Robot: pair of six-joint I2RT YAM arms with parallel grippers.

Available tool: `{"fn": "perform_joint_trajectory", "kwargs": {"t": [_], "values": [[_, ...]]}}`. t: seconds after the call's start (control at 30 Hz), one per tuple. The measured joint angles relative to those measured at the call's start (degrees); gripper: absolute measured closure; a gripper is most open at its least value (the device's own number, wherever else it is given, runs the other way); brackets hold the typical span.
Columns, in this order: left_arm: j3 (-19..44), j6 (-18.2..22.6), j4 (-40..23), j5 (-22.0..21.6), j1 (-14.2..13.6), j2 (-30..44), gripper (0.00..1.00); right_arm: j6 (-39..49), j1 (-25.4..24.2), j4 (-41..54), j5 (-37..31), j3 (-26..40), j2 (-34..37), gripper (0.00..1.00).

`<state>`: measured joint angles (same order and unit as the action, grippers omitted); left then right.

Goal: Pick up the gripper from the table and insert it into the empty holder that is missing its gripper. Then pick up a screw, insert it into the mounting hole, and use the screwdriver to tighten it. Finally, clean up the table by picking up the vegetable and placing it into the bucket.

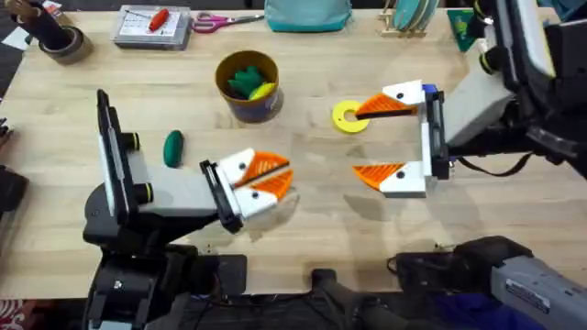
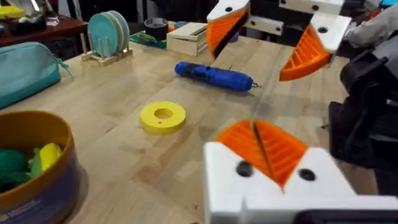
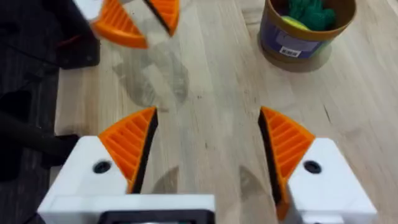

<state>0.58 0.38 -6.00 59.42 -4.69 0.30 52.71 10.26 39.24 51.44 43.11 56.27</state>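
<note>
The left end effector [image 1: 264, 179] has its orange pads pressed together, gripping nothing; the right end effector [image 1: 393, 137] stands wide apart over the tabletop [image 1: 321, 229]. The vegetable [image 1: 173, 148] lies behind the left end effector, beside that arm's forearm, apart from everything. It looks light, rigid and glossy, so likely slippery and prone to roll; pinching across its narrow middle seems safest. The bucket [image 1: 248, 85] sits farther out from the left end effector, already holding green and yellow toys. Open wood surrounds the vegetable, leaving a free approach. The screwdriver [image 2: 214, 75] lies beneath the right end effector.
</note>
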Motion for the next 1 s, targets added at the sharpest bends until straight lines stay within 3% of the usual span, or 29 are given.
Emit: {"fn": "perform_joint_trajectory", "kwargs": {"t": [0.03,0.07,0.33,0.57,0.6,0.63,0.67,1.0], "values": [[0.0,0.3,0.0,0.0,0.0,0.0,0.962,0.0,0.0,0.0,0.0,0.0,0.0,0.054],[0.0,0.2,0.0,0.0,0.0,0.0,0.986,0.0,0.0,0.0,0.0,0.0,0.0,0.054],[0.0,0.2,0.0,0.0,0.0,0.0,0.986,-1.8,0.0,-1.3,-0.5,0.0,0.0,0.008],[0.0,0.2,0.0,0.0,0.0,0.0,0.986,-16.8,0.0,-9.5,-5.7,0.6,0.0,0.007],[0.0,0.2,0.0,0.0,0.0,0.0,0.986,-19.4,0.0,-9.6,-7.3,1.4,0.0,0.007],[0.0,0.2,0.0,0.0,0.0,0.0,0.987,-30.1,0.0,-9.5,-16.8,7.2,0.0,0.007],[0.0,0.2,0.0,0.0,0.0,0.0,0.986,-32.8,0.0,-9.2,-19.7,9.4,0.0,0.007],[0.0,0.2,0.0,0.0,0.0,0.0,0.987,-42.8,0.0,3.2,-42.1,27.5,0.5,0.007]]}}
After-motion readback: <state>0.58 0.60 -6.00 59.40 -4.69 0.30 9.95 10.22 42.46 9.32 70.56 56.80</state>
